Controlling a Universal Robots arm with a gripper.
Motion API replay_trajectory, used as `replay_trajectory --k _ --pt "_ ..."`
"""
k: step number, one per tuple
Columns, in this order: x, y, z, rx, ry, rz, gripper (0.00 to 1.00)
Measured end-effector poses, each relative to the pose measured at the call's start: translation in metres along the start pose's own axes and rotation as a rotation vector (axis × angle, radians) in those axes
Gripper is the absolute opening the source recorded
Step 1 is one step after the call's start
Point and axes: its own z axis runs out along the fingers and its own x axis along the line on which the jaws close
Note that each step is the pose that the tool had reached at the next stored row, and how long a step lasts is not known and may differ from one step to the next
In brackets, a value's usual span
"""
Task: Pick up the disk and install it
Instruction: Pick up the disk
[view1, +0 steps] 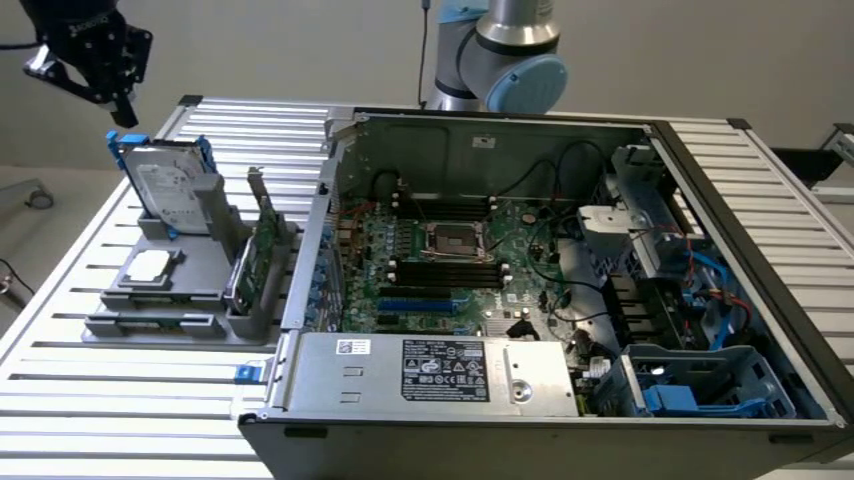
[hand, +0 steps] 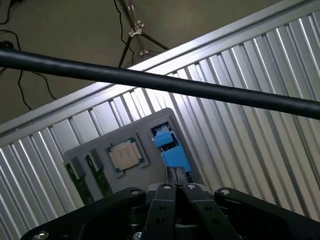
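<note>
Exterior view: the arm's gripper (view1: 124, 115), its 2 fingers pressed together and holding nothing, hangs just above the disk (view1: 167, 185). The disk stands on edge in a grey holder (view1: 214, 225) directly beneath the gripper, on the slatted table (view1: 107, 400). Wrist view: the closed fingertips (hand: 171, 176) point down at the blue frame (hand: 171, 150) of the disk, with 1 chip (hand: 125, 156) lying beside it in the holder. The open computer case (view1: 534, 440) sits well away from the gripper, toward the exterior view's right.
</note>
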Motion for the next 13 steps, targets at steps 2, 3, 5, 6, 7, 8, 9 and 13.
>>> replay_trajectory --k 2,3,5,6,7,8,9,13 --pt "0.0 0.0 0.0001 0.001 0.001 -0.036 0.11" --pt "0.0 0.0 0.0002 0.0014 0.0016 -0.054 0.11" --pt "0.0 0.0 0.0003 0.002 0.0022 -0.09 0.11" --pt "0.0 0.0 0.0004 0.0023 0.0022 -0.109 0.11" --pt "0.0 0.0 0.0005 0.0025 0.002 -0.127 0.11" --pt "0.0 0.0 0.0007 0.0028 0.0015 -0.145 0.11" --pt "-0.0001 0.0 0.0008 0.0028 0.0011 -0.163 0.11" --pt "-0.0001 0.0 0.0014 0.0029 -0.0027 -0.236 0.11"
